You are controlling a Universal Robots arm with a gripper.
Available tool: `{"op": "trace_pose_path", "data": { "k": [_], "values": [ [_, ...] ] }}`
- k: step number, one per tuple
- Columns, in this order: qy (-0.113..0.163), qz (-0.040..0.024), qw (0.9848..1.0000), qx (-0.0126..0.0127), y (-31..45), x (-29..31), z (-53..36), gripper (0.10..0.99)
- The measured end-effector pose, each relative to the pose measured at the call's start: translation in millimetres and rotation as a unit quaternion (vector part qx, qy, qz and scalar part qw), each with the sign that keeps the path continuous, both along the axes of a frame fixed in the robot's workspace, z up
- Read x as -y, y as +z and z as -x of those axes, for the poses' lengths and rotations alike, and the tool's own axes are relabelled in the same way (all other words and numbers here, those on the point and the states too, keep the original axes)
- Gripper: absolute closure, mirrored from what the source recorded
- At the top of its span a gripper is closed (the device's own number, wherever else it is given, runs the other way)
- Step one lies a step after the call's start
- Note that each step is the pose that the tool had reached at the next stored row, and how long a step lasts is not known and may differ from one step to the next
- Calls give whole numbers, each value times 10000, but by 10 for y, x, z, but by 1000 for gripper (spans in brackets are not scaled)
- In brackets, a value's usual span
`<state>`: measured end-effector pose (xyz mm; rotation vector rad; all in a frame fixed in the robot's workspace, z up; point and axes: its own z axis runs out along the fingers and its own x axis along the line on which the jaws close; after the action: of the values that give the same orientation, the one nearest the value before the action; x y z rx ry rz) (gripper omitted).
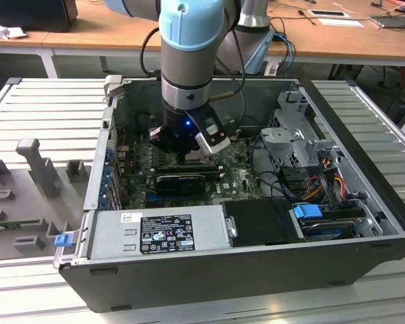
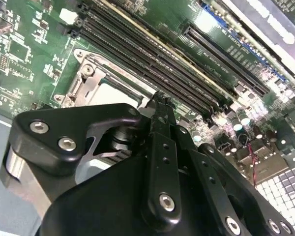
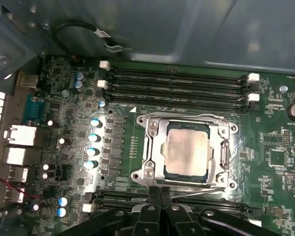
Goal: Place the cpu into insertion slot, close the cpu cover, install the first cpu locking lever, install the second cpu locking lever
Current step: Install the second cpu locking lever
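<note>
Inside the socket at the middle of the motherboard (image 3: 69,128), the cpu (image 3: 187,150) already lies flat in the insertion slot (image 3: 168,169), silver face up. The cpu cover (image 3: 155,142) is folded down around it, its cut-out framing the chip. A thin locking lever (image 3: 201,191) runs along the socket edge nearest the gripper (image 3: 160,192), and it looks not yet latched, so I judge the work to be at the lever steps. The gripper's fingers are together with nothing between them, their tips touching or just above that lever. Pushing it down and under its hook would call for a steady downward press. Long memory slots (image 3: 177,86) sit beyond the socket, inside the open computer case (image 1: 364,142).
</note>
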<state>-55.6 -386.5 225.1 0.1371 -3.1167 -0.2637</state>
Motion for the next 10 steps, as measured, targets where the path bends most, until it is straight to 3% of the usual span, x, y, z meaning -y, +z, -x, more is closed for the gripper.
{"op": "trace_pose_path", "data": {
  "k": [2, 4, 10],
  "values": [
    [1, -66, 10000, 0, -3, 36, 35, 980],
    [0, -178, 9998, 0, -5, 64, 46, 980],
    [0, -265, 9996, 0, -8, 126, 68, 980]
  ]
}}
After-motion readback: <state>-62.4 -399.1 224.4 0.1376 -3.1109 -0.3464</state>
